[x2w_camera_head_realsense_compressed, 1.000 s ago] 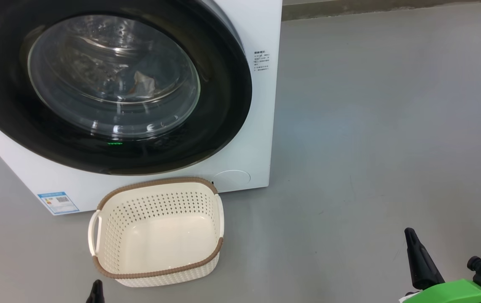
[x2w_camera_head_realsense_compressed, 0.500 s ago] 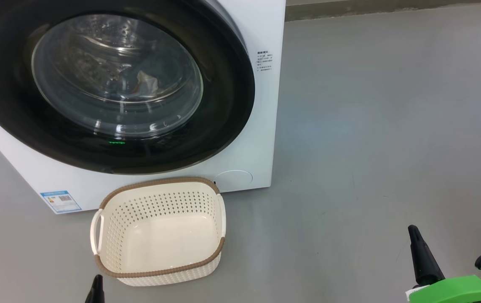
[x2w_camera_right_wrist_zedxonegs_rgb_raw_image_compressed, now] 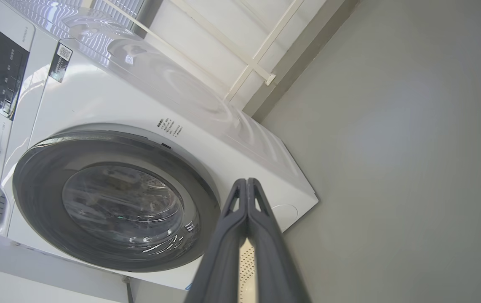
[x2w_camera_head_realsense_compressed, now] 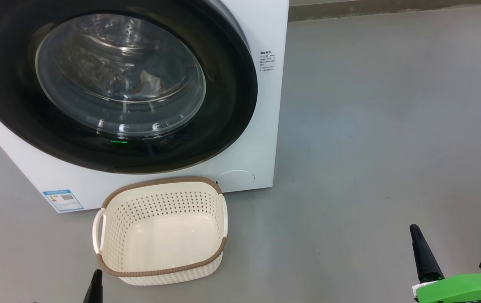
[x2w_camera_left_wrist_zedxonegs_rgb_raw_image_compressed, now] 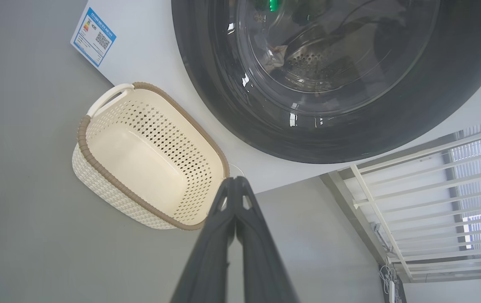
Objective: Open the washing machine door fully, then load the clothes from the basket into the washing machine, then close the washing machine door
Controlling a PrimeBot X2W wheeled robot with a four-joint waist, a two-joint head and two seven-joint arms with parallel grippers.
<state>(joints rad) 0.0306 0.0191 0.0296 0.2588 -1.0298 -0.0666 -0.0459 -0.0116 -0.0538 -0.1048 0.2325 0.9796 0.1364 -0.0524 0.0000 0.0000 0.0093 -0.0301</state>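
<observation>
Grey floor (x2w_camera_head_realsense_compressed: 371,126), looks done: empty basket (x2w_camera_head_realsense_compressed: 162,204) just ahead of pressed-together L end effector (x2w_camera_left_wrist_zedxonegs_rgb_raw_image_compressed: 235,180), clothes (x2w_camera_head_realsense_compressed: 148,82) behind shut washing machine door (x2w_camera_head_realsense_compressed: 223,105), R end effector (x2w_camera_right_wrist_zedxonegs_rgb_raw_image_compressed: 247,182) same, nil held.

Basket (x2w_camera_head_realsense_compressed: 160,204) on floor (x2w_camera_head_realsense_compressed: 371,147), just before washing machine (x2w_camera_head_realsense_compressed: 265,126); clothes (x2w_camera_head_realsense_compressed: 150,82) inside, behind washing machine door (x2w_camera_head_realsense_compressed: 223,105).

I take this for a plain laundry test room: a white front-loading washing machine (x2w_camera_head_realsense_compressed: 265,139) stands on a smooth grey floor (x2w_camera_head_realsense_compressed: 392,126), a cream laundry basket (x2w_camera_head_realsense_compressed: 169,275) sits before it, and a white-framed panel wall (x2w_camera_right_wrist_zedxonegs_rgb_raw_image_compressed: 223,25) rises behind.
</observation>
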